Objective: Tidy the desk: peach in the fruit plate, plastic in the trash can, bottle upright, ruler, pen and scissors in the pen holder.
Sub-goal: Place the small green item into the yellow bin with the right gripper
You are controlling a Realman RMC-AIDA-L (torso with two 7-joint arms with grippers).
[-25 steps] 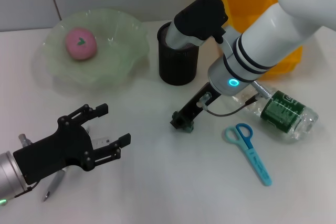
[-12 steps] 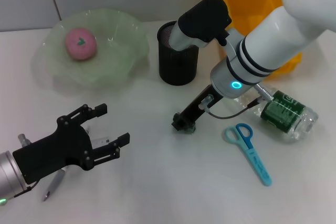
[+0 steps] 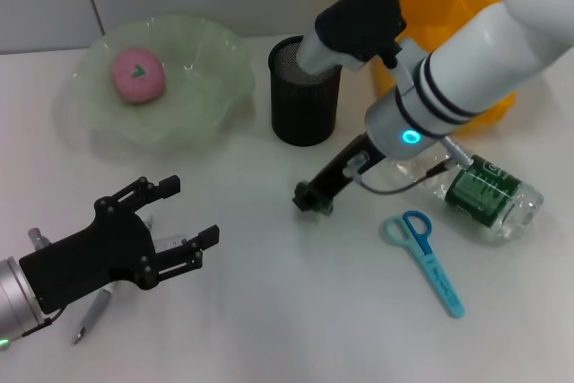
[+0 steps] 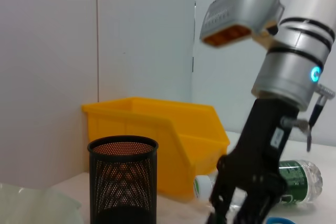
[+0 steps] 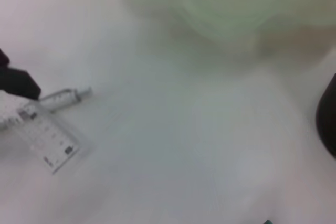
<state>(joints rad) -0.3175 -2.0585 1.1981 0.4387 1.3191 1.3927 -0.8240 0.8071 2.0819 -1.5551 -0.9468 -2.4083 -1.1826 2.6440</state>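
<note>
**Ruler and pen lie under the left hand; right hand is the nearer one to the scissors**

The ruler (image 5: 46,134), clear plastic, lies flat on the desk (image 3: 269,311) at its near left, with the pen (image 3: 90,316) beside it; both are partly covered in the head view by the left hand (image 3: 184,221). The pen's long axis runs roughly from the near edge away toward the plate (image 3: 206,96), its tip toward the robot. The left hand hovers right over them, fingers spread apart and empty, but it points nearly level and must tilt down first for a pickup, and the holder (image 3: 305,105) stands well off to its far right.

The scissors (image 3: 426,262) lie flat on the right, blades pointing toward the near edge, next to the bottle (image 3: 484,195), which lies on its side. The right hand (image 3: 311,199) hangs low between holder and scissors; its fingers are partly apart. It is nearer to both.

The peach (image 3: 136,73) already sits in the plate.
</note>
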